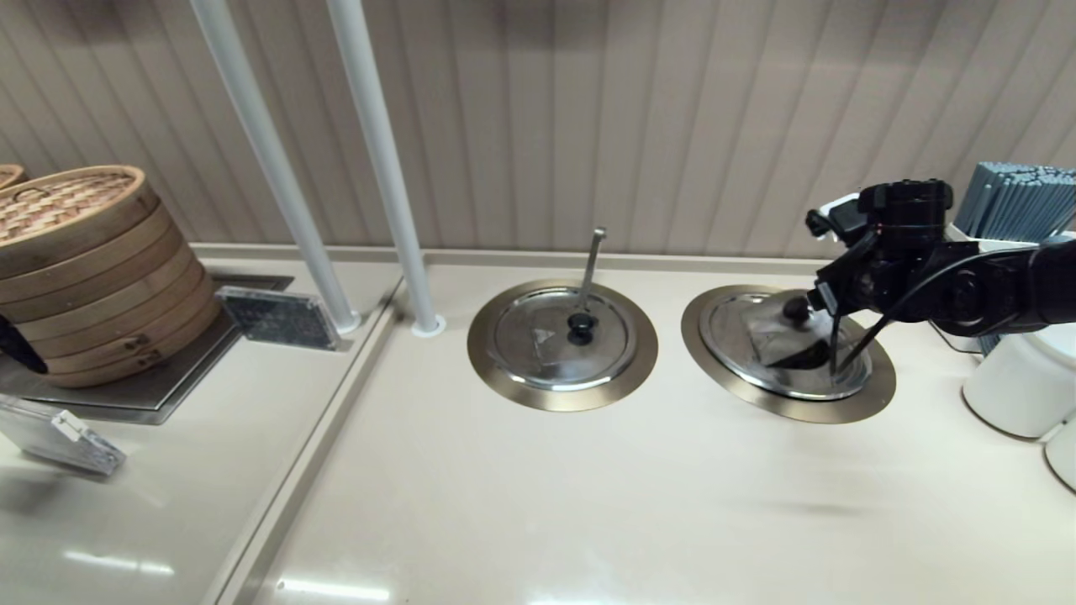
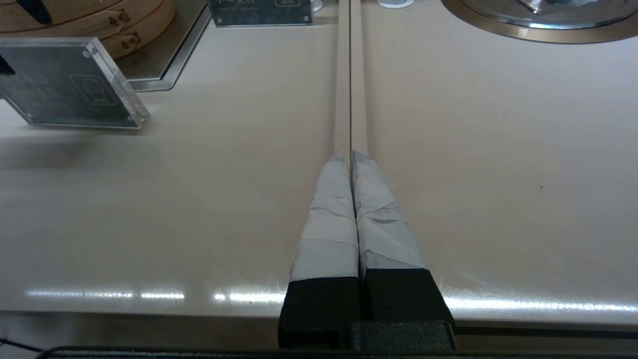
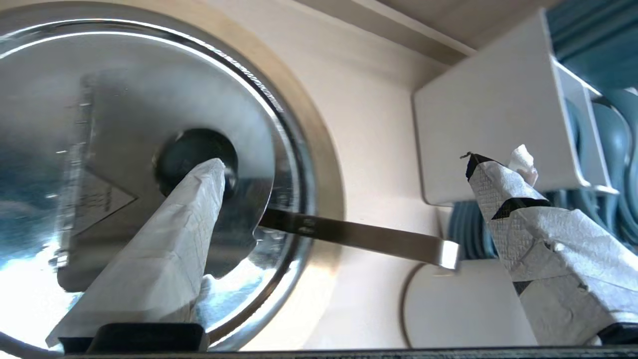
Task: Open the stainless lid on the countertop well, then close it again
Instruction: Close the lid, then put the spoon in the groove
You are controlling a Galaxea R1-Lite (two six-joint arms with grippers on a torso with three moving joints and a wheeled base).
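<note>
Left gripper (image 2: 350, 158), nearest the camera, parked over the near-left counter (image 1: 538, 504), fingers pressed together, empty. Right gripper (image 3: 344, 164) over the right-hand well (image 1: 874, 395), fingers spread wide and holding nothing; one fingertip (image 3: 207, 174) beside the knob (image 3: 192, 157) of the lid (image 1: 786, 344). Flap looks partly raised, hard to confirm. Judgement: mid-task, lid on the well, not settled flat. Count: two wells, two lids, two ladle handles, two clear signs, one steamer stack (image 1: 84, 269), two white poles.

The head camera looks down on the counter (image 1: 538, 470); the right wrist camera sits close above the stainless lid (image 3: 149, 124), shared at the head view's right (image 1: 786, 340).
</note>
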